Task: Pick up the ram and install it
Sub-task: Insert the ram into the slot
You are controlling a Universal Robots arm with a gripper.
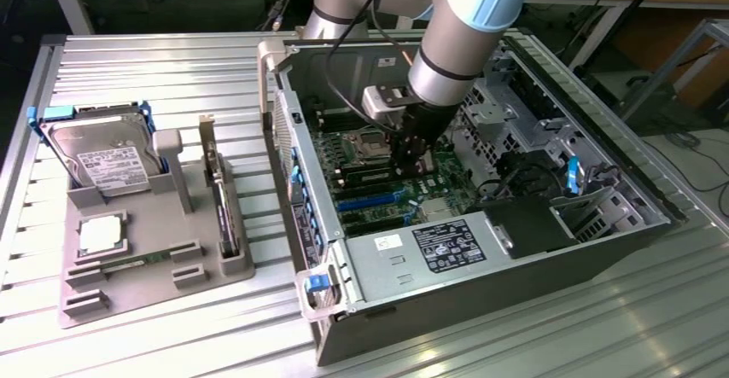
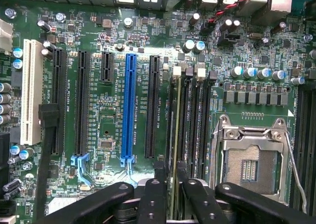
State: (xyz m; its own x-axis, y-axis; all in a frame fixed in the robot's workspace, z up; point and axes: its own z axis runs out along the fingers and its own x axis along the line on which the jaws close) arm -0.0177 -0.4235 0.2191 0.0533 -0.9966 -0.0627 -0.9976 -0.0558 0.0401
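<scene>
The ram point(image 2: 173, 130) shows edge-on as a thin greenish stick standing along the outermost of the black memory slots point(image 2: 191, 120), on the side toward the expansion slots. My gripper point(image 2: 171, 172) is shut on it, one black finger point(image 2: 160, 173) on each side of the stick. In the exterior view the arm reaches down into the open computer case point(image 1: 330, 310), with the gripper point(image 1: 407, 160) low over the green motherboard point(image 1: 381, 203), beside the processor socket point(image 1: 367, 146). How deep the stick sits in the slot is hidden by the fingers.
The open metal processor socket point(image 2: 249, 167) lies right beside the memory slots; a blue expansion slot point(image 2: 129, 105) and black ones lie on the other side. Cables and drive cages crowd the case at the exterior view's right. A grey tray point(image 1: 160, 288) holds a hard drive point(image 1: 108, 152), a silver processor chip point(image 1: 101, 233) and an expansion card point(image 1: 222, 199).
</scene>
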